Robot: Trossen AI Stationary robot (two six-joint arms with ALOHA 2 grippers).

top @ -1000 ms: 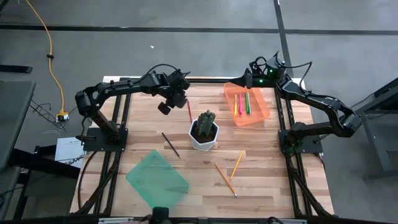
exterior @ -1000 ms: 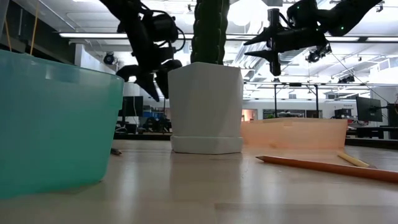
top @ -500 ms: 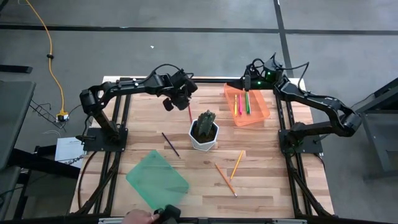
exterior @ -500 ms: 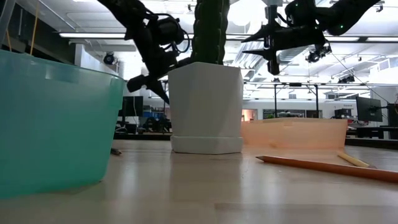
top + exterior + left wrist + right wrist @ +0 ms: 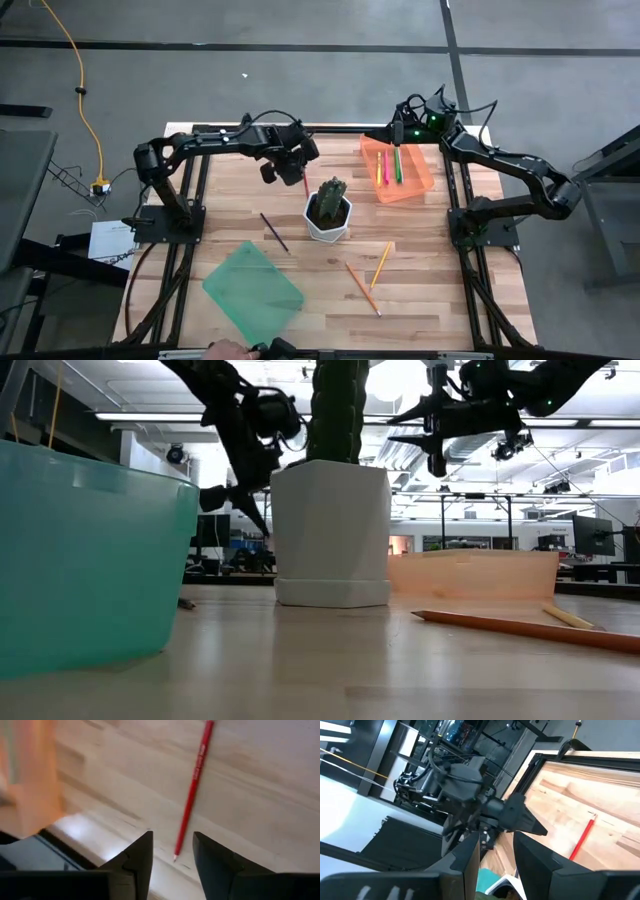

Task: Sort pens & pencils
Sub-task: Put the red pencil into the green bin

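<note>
A red pencil [image 5: 304, 180] lies flat on the wooden table just beyond the cactus pot [image 5: 328, 210]. My left gripper [image 5: 290, 166] hangs over it, open and pointing steeply down. In the left wrist view its fingers [image 5: 172, 851] stand on either side of the pencil's sharpened tip [image 5: 174, 856], above it. A dark pencil [image 5: 274, 232], an orange pencil [image 5: 363, 288] and a yellow-orange pencil [image 5: 381, 264] lie loose on the table. Pink, yellow and green pens [image 5: 388, 166] lie in the orange tray [image 5: 418, 186]. My right gripper [image 5: 388, 134] waits open and about level by that tray's far left corner.
A teal tray [image 5: 252, 290] sits at the near left of the table. The white pot with the cactus stands mid-table, close beside my left gripper [image 5: 235, 498]. A person's hand [image 5: 228, 350] shows at the table's near edge.
My left gripper has moved toward the table's right and a little down, toward the red pencil. Its wrist has rolled, so its fingers now straddle the pencil's tip. The pencils and pens have stayed where they were.
</note>
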